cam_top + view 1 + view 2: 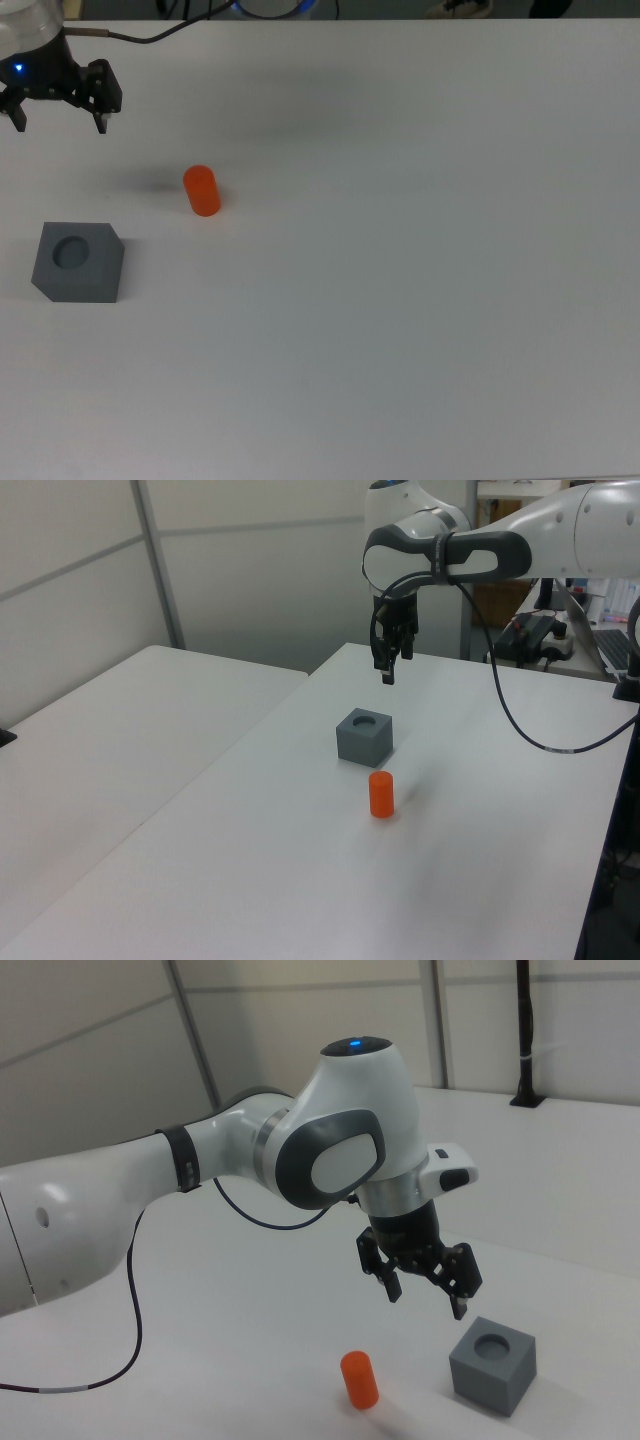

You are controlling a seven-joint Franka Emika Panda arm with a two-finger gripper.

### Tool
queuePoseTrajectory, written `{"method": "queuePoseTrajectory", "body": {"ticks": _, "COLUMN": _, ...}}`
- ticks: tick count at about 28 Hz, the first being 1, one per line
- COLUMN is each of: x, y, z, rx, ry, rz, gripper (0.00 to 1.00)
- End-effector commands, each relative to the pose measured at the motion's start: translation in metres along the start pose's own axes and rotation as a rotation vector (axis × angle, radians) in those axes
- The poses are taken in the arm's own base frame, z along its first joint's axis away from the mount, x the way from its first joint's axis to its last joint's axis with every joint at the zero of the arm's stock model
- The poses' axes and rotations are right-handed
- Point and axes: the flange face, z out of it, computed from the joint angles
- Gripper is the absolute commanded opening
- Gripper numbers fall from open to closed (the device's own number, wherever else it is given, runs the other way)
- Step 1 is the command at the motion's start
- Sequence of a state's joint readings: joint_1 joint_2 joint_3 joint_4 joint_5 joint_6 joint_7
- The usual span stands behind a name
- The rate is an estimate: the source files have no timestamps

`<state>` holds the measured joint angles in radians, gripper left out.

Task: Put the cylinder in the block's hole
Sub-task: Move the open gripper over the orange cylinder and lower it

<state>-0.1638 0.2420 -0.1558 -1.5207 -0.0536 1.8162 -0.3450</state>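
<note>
The orange cylinder (202,190) (381,794) (359,1379) stands upright on the white table. A dark grey block (78,262) (364,735) (493,1363) rests nearby, its round hole (71,251) (367,720) (493,1343) facing up and empty. My gripper (58,122) (388,667) (427,1300) hangs open in the air, holding nothing. In the top view it sits at the upper left, beyond both the block and the cylinder. The right view shows it above the table, between the cylinder and the block.
A black cable (170,30) trails from the arm across the table's far edge in the top view. A second white table (100,730) stands at the left view's left. Wall panels (300,1020) rise behind the arm.
</note>
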Motion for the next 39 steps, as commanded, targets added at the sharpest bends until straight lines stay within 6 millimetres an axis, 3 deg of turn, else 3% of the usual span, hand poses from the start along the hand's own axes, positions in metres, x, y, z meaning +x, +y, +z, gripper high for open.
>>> {"method": "queuePoseTrajectory", "body": {"ticks": 1, "x": -0.002, "y": -0.003, "z": -0.002, "rx": -0.008, "ry": -0.025, "rz": -0.013, "gripper": 1.0}}
{"method": "queuePoseTrajectory", "body": {"ticks": 8, "x": -0.002, "y": -0.004, "z": -0.003, "rx": -0.006, "ry": -0.024, "rz": -0.013, "gripper": 1.0}}
{"method": "queuePoseTrajectory", "body": {"ticks": 20, "x": -0.002, "y": -0.048, "z": 0.001, "rx": -0.015, "ry": -0.052, "rz": -0.057, "gripper": 1.0}}
{"method": "queuePoseTrajectory", "body": {"ticks": 27, "x": -0.01, "y": -0.052, "z": 0.01, "rx": -0.001, "ry": -0.055, "rz": -0.064, "gripper": 1.0}}
{"method": "queuePoseTrajectory", "body": {"ticks": 33, "x": -0.029, "y": -0.086, "z": 0.036, "rx": 0.011, "ry": 0.035, "rz": -0.121, "gripper": 1.0}}
{"method": "queuePoseTrajectory", "body": {"ticks": 39, "x": -0.053, "y": -0.102, "z": 0.048, "rx": 0.016, "ry": 0.098, "rz": -0.152, "gripper": 1.0}}
